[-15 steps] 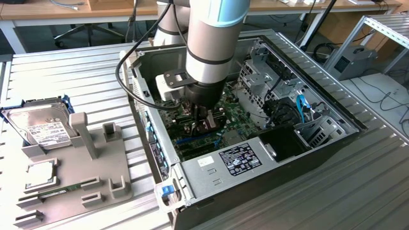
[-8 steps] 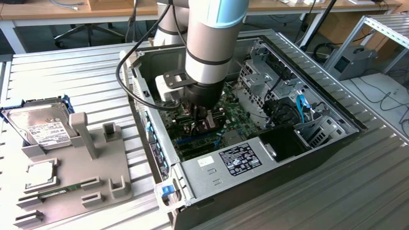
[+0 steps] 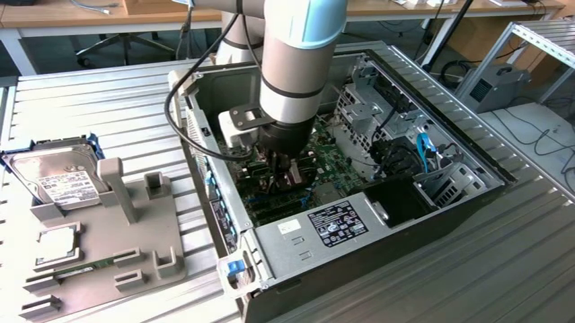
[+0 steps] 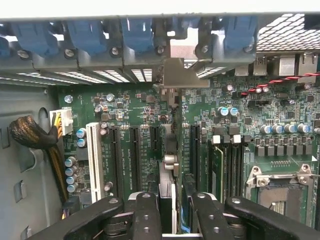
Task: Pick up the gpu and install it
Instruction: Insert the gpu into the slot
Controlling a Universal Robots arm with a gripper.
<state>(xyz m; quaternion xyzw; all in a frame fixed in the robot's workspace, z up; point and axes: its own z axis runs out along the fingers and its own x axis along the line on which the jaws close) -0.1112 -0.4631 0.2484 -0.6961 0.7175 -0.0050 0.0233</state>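
My gripper (image 3: 280,171) is deep inside the open computer case (image 3: 225,101), low over the green motherboard (image 3: 334,160). In the wrist view the gripper (image 4: 176,210) is part open around the gpu (image 4: 169,172), a thin card seen edge-on between the two black fingers (image 4: 146,212). The card stands upright over the row of long black expansion slots (image 4: 135,150). Its grey metal end bracket (image 4: 182,75) is at the case's rear wall, among the blue slot clips (image 4: 137,35). Whether the card's edge sits in a slot is hidden.
On the exterior view's left, a grey holder (image 3: 134,269) carries a silver hard drive (image 3: 58,178), a processor chip (image 3: 56,245) and a green memory stick (image 3: 77,270). Inside the case are a power supply (image 3: 334,225), a drive cage (image 3: 378,111) and black cables (image 3: 193,138).
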